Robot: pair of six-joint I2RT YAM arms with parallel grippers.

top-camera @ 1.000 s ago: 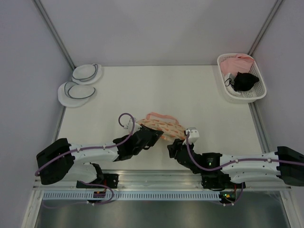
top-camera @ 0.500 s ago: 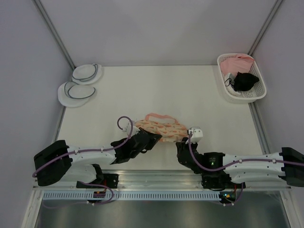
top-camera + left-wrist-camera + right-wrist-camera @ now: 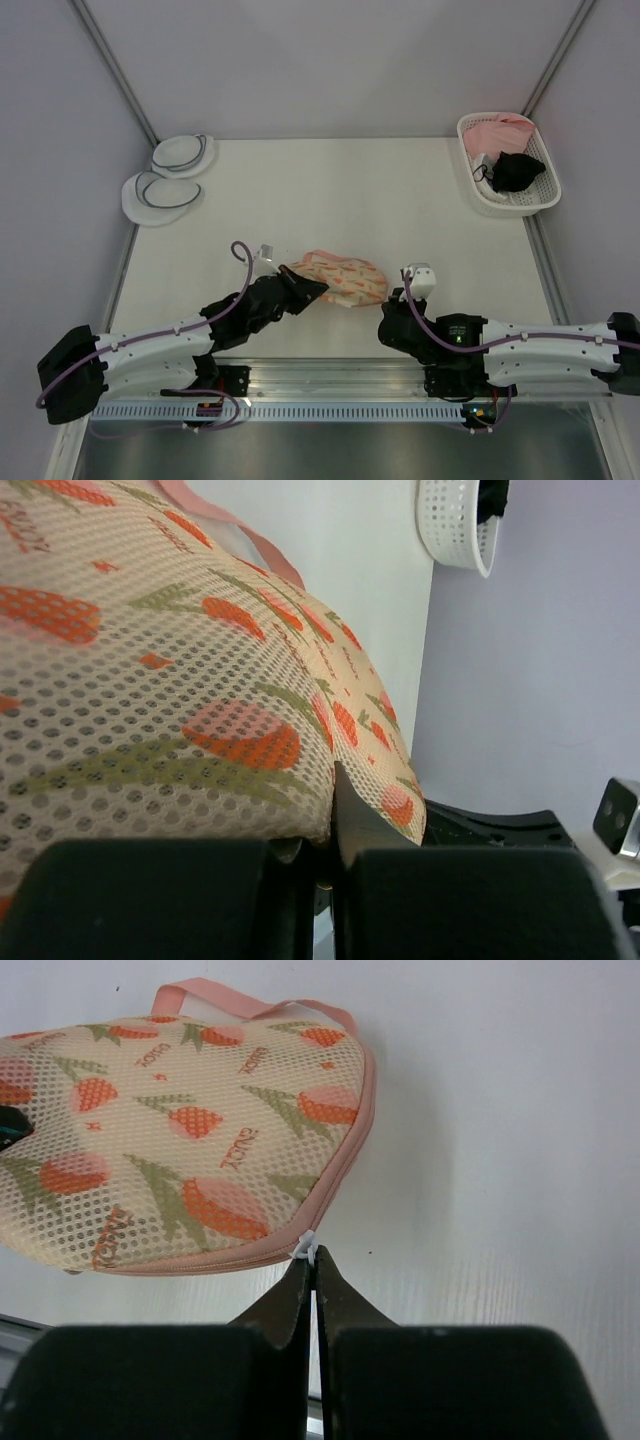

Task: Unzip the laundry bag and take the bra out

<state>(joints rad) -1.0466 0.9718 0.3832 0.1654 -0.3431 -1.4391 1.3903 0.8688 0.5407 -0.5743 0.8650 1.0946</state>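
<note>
The laundry bag (image 3: 345,278) is held up off the table between the arms, cream mesh with an orange floral print and pink trim. My left gripper (image 3: 316,289) is shut on its left edge, and the mesh (image 3: 200,680) fills the left wrist view above the closed jaws (image 3: 335,785). My right gripper (image 3: 384,308) is at the bag's near right edge. Its tips (image 3: 313,1255) are pinched on the small white zip pull (image 3: 307,1244) at the pink seam. The bag (image 3: 190,1130) looks zipped, with its pink handle strap (image 3: 250,1005) at the far side. The bra is hidden.
A white basket (image 3: 530,200) at the back right holds pink, black and white garments. Two plain white round pouches (image 3: 165,190) lie at the back left. Metal frame posts stand at both back corners, and a rail runs along the near edge.
The right gripper has closed on the zip pull at the bag's near right edge. The left arm has swung back to the left, still gripping the bag, which shifted and turned slightly.
</note>
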